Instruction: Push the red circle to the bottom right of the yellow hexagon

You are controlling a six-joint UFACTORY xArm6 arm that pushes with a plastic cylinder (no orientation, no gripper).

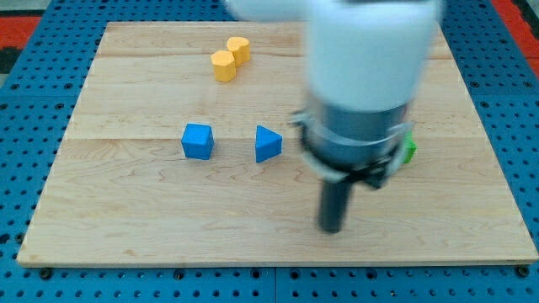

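I cannot see the red circle; the arm may hide it. My tip [332, 229] holds nothing and sits right of the blue triangle [268, 144]. The yellow hexagon [224, 66] is far up the board [126, 227]. Pushing blind could knock the green block [408, 151]. No boxes here.

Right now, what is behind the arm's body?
Only a green block edge peeks out at the arm's right. Anything else behind it, the red circle included, is covered. My tip touches nothing.
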